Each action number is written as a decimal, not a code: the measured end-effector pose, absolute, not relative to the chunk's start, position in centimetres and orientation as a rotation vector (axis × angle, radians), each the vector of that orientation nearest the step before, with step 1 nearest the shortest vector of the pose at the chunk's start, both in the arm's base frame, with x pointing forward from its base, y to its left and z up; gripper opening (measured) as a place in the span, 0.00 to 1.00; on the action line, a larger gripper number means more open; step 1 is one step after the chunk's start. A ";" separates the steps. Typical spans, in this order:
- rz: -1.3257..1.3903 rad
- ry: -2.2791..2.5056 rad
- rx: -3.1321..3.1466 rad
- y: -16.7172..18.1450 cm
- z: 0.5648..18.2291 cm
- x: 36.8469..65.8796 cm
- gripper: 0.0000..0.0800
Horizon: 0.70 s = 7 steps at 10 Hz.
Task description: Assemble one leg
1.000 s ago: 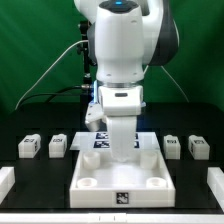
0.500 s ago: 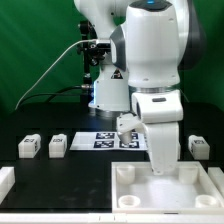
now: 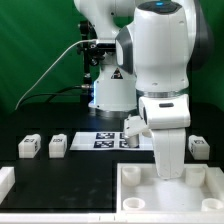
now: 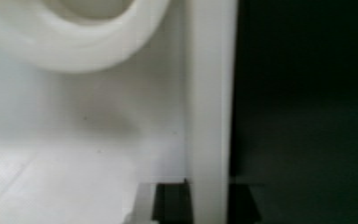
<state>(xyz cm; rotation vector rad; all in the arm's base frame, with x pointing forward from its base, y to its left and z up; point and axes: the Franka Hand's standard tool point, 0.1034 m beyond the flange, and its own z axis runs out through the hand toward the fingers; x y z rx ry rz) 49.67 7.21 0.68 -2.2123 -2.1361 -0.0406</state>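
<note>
Legs are lying loose on the black tabletop [image 3: 40, 170], and I am counting three of them in the exterior view. One leg [image 3: 28, 147] is sitting near the exterior view's left edge. A second leg [image 3: 57, 146] is standing just beside it without touching. A third leg [image 3: 198, 147] is resting far over on the exterior view's right, showing just past the arm [image 3: 160, 60]. Each one is showing a black-and-white tag on its top face, and all three are lying well apart from the gripper [image 4: 208, 206]. Between the two groups the marker board [image 3: 103, 139] is lying flat, with the arm covering its right end.

The arm is reaching straight down onto the white tray [image 3: 120, 178], which is filling the lower right of the exterior view. I am not making out the fingertips from that side. On the wrist view I am seeing the tray's pale floor, a round recess [image 4: 91, 25] and an upright wall [image 4: 211, 100] running toward the camera. The gripper is sitting astride that wall. One dark finger is showing on each side, and the white wall is filling the narrow gap between them. I am reading it as closed down on the tray's wall and holding nothing else. The picture is blurred, so I am not making out the exact contact of the pads.
</note>
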 end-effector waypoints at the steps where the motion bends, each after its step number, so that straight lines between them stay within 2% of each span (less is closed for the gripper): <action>1: -0.040 -2.135 -2.213 7.2 0.7 49.6 0.08; 2: -0.040 -2.134 -2.214 7.1 0.6 49.6 0.16; 3: -0.039 -2.133 -2.214 7.1 0.6 49.6 0.40; 4: -0.039 -2.133 -2.214 7.1 0.6 49.6 0.57; 5: -0.039 -2.133 -2.215 7.1 0.6 49.6 0.57; 6: -0.039 -2.132 -2.215 7.0 0.6 49.6 0.75; 7: -0.038 -2.132 -2.216 7.0 0.6 49.6 0.79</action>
